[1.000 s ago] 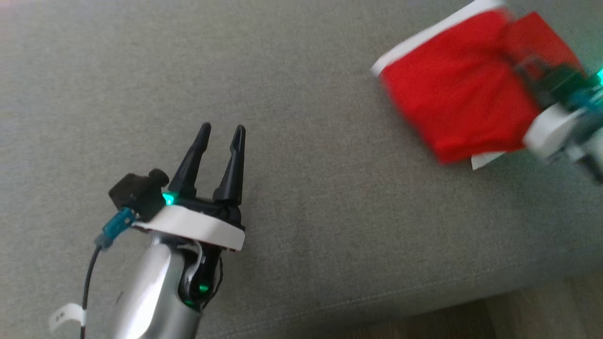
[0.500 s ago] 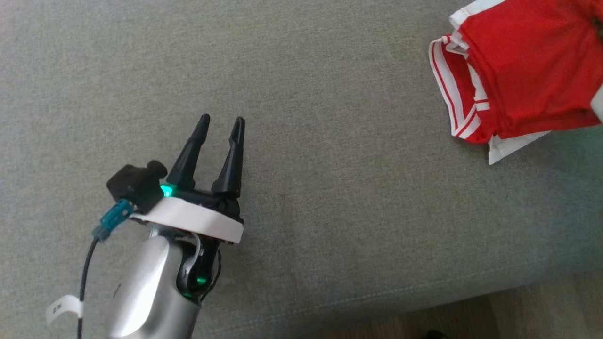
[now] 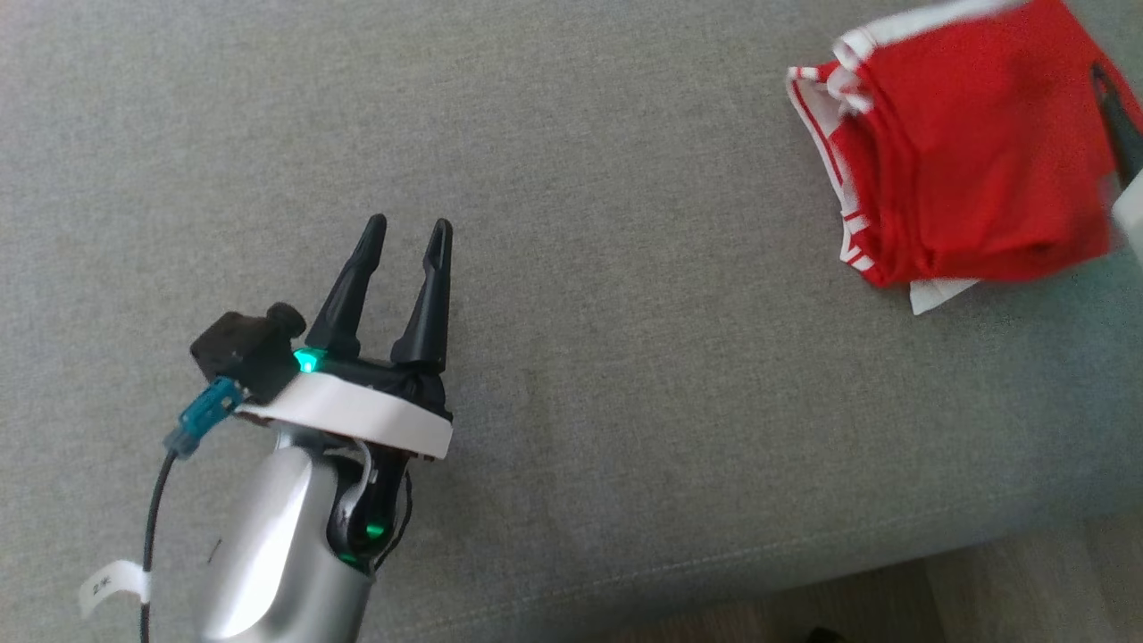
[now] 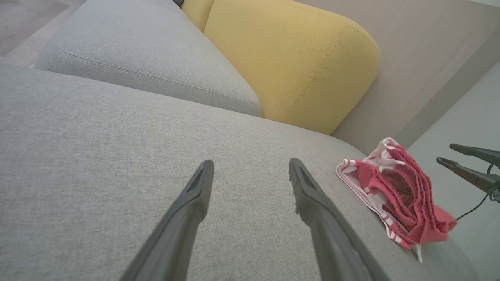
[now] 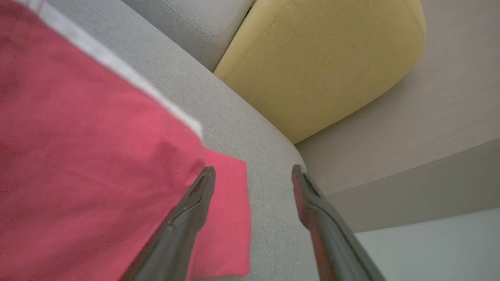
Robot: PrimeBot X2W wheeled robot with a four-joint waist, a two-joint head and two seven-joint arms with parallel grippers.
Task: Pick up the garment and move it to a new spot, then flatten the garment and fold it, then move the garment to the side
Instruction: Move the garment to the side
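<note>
The grey seat cushion (image 3: 625, 268) lies flat and open between the left gripper (image 3: 408, 223) and the red garment (image 3: 964, 161) — a wide lane for a hand. Behind, a yellow cushion (image 4: 289, 58) and a second grey cushion (image 4: 136, 50) rise like walls, and the right gripper (image 5: 253, 169), fingers parted, crowds the garment's right edge.

Folded red garment (image 3: 973, 170) on grey sofa (image 3: 625, 268)

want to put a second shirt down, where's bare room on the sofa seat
Widest free patch: the grey fabric sofa seat between the open left gripper and the folded red garment with white trim. Also bare ahead of that gripper. Crowded at the garment's right side, where the right gripper sits.
</note>
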